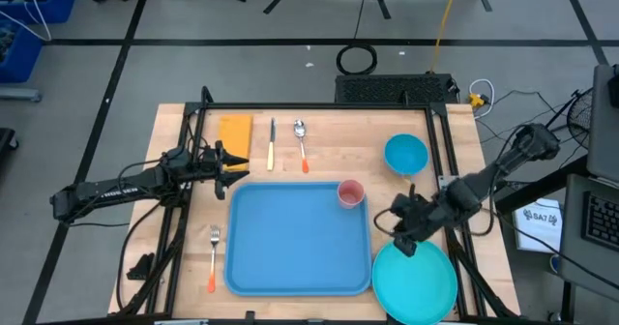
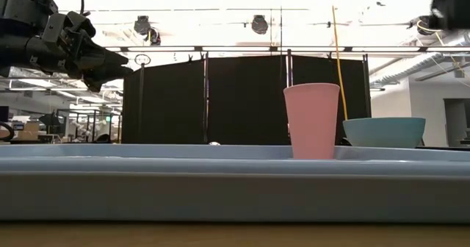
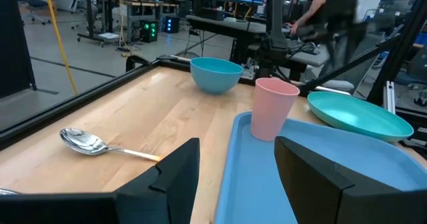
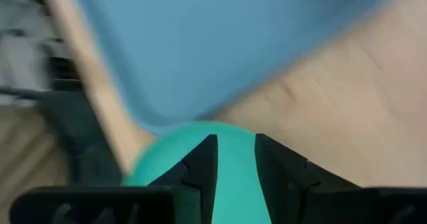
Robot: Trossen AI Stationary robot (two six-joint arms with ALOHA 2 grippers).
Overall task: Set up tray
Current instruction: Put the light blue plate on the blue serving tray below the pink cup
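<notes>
Two grippers' jaws open, blue tray (image 1: 290,238) on wooden table (image 1: 338,161), dark room dividers (image 2: 242,100).

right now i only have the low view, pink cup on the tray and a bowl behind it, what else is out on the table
Observer: A round turquoise plate lies off the tray's right side, with the right hand above its upper edge.
Operator: is that hand holding anything
Observer: No, the right wrist view shows its fingers apart with only the plate under them.
Operator: and the cutlery
Observer: A knife and spoon lie beyond the tray's far edge, and a fork lies off its left side.
Operator: where's the left hand
Observer: Open, over the tray's far left corner, beside a yellow napkin.
</notes>
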